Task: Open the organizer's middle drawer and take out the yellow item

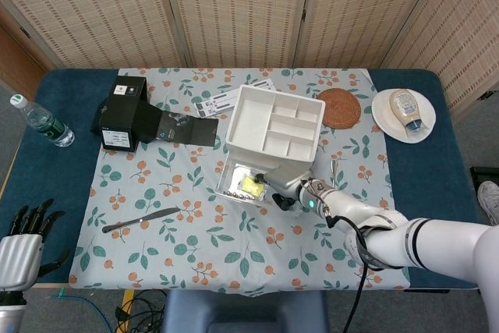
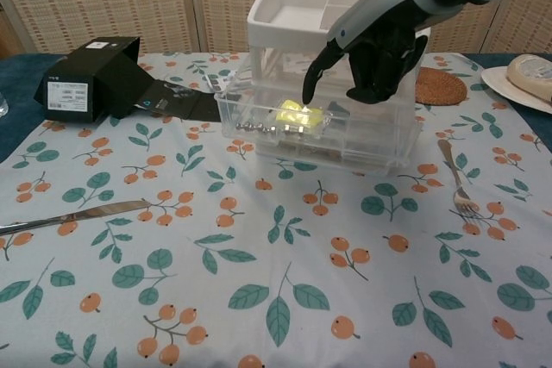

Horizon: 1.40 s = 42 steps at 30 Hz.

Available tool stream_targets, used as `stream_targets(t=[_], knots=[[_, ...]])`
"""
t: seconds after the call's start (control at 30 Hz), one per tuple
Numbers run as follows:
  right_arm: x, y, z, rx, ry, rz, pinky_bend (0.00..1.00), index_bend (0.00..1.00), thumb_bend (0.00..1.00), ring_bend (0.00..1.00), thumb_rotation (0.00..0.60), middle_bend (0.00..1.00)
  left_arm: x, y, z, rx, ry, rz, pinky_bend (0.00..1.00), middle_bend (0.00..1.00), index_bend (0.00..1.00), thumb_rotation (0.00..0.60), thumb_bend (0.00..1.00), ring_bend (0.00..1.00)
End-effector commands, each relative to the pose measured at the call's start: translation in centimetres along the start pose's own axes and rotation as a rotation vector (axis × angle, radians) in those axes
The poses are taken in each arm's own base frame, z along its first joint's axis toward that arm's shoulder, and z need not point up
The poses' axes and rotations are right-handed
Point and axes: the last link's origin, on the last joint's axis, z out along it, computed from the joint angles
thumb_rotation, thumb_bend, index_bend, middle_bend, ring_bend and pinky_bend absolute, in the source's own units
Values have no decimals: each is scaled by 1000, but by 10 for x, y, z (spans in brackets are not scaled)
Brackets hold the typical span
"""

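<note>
I see clear glossy plastic on the drawer (image 2: 321, 137) under the organizer's (image 1: 274, 129) matt white tray — beside it, printed cloth (image 2: 259, 299) covers the desk, a metal knife (image 2: 69, 217) shining dully there.

Knife (image 1: 140, 219), fork (image 2: 457, 182), perhaps mayonnaise (image 1: 408, 108).

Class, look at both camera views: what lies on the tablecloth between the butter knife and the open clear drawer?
Nothing: in both views the tablecloth is bare between the knife and the drawer, apart from its printed leaves and berries.
</note>
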Motion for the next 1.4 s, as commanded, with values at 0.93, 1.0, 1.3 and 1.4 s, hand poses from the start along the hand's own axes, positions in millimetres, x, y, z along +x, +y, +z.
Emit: stream_targets(t=[0.93,1.0,1.3,1.4], knots=[[-13,-15,23,1,265,-225,1000,159,226,1000,600,927,1,3,1,-16,6,-3,76,106,225,600,219,132],[-14,-14,25,-7,268,-235,1000,162,226,1000,600,927,1,3,0,-13,7,-3,76,106,225,600,219,132],[-17,-18,39,-15,284,-285,1000,175,226,1000,600,927,1,2,-1,-9,8,-4,76,106,225,600,219,132],[-18,-20,43,-10,291,-297,1000,193,226,1000,600,929,1,1,-1,-7,7,-3,76,106,225,600,219,132]])
